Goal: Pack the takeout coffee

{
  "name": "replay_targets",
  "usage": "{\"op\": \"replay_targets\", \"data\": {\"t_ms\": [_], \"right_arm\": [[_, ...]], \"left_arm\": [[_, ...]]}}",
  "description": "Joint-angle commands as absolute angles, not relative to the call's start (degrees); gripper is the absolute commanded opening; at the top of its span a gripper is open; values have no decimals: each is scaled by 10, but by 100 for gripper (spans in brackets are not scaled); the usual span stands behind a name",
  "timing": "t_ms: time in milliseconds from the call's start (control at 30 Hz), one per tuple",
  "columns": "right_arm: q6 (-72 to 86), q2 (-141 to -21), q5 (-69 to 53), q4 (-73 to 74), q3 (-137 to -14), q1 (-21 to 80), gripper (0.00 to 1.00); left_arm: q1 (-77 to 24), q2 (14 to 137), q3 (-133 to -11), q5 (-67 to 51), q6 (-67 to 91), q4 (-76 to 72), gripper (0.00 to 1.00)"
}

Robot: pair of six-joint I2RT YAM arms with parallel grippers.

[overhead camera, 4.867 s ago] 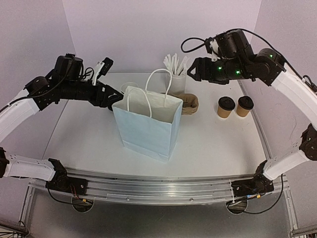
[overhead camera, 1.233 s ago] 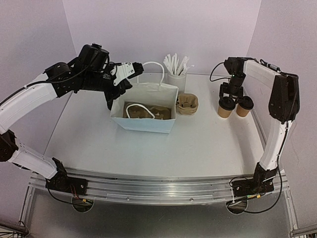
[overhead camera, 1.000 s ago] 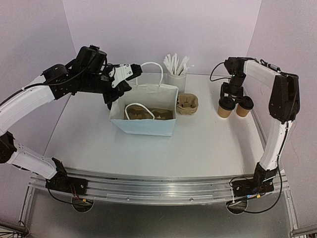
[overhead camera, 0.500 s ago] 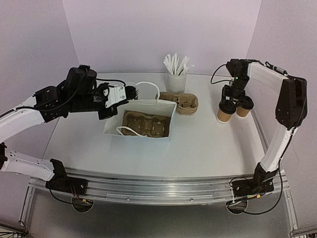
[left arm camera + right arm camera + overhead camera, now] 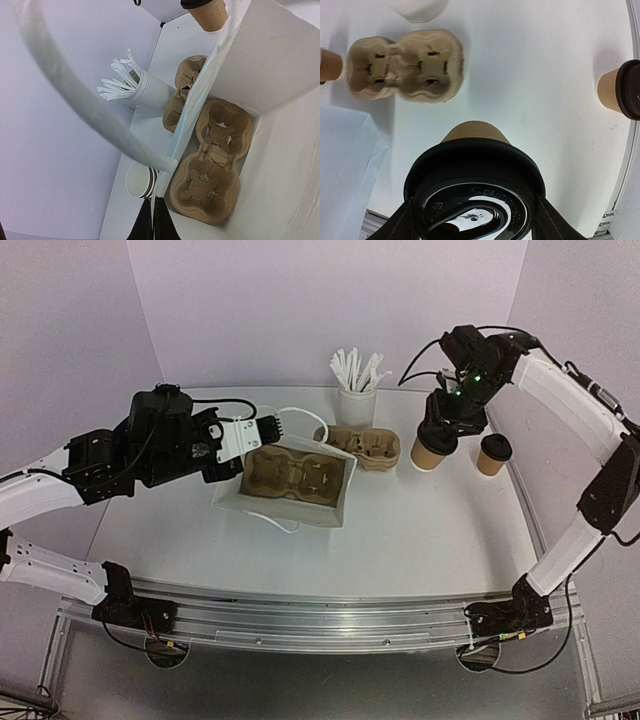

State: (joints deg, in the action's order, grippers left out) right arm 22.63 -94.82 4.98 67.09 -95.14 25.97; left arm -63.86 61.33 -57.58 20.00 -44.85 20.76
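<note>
1. my right hand (image 5: 437, 433) is clamping one coffee cup (image 5: 428, 453) by its black lid (image 5: 472, 172). in the right wrist view a finger (image 5: 402, 222) is pressing on each side of the lid's rim.
2. this cup is hanging upright under the hand, between the second carrier (image 5: 365, 446) and the second coffee cup (image 5: 493, 453). i cannot tell whether its base is touching the worktop (image 5: 420, 530).
3. the second coffee cup, lidded, is standing upright on the worktop near the right edge, apart from the right hand.
4. my left hand (image 5: 152, 222) is pressed together, pinching the rim of the pale blue bag (image 5: 290, 505) at its left side.
5. the bag is leaning over, so its mouth is facing the top camera. one white handle (image 5: 75, 110) is arcing across the left wrist view.
6. a brown cup carrier (image 5: 210, 170) is lying inside the bag on its floor, wells facing the opening.
7. the second carrier is lying on the worktop just beside the bag's far right corner, and the holder of white sticks (image 5: 357, 400) is standing behind it.
</note>
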Motion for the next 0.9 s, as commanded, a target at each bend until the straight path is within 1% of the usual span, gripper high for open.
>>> {"op": "replay_targets", "data": {"t_ms": [0, 67, 167, 300, 433, 567, 667, 767, 867], "right_arm": [[239, -882, 40, 721, -1002, 324, 51], [253, -865, 39, 720, -1011, 361, 51], [272, -842, 27, 721, -1020, 416, 50], [301, -798, 22, 718, -1014, 455, 49], [317, -767, -13, 680, -1021, 491, 48], [313, -766, -32, 650, -1031, 546, 47], [304, -777, -33, 614, -1031, 611, 47], [285, -799, 9, 577, -1048, 682, 47], [263, -821, 39, 554, -1067, 711, 47]], "left_arm": [[-649, 598, -574, 256, -394, 181, 0], [-649, 600, -573, 264, -353, 192, 0], [-650, 600, -564, 273, -333, 186, 0], [-654, 607, -561, 271, -322, 186, 0], [-655, 621, -564, 265, -288, 205, 0], [-655, 625, -562, 271, -281, 194, 0], [-656, 628, -570, 270, -266, 204, 0], [-656, 631, -577, 265, -250, 216, 0], [-655, 633, -579, 260, -239, 224, 0]]}}
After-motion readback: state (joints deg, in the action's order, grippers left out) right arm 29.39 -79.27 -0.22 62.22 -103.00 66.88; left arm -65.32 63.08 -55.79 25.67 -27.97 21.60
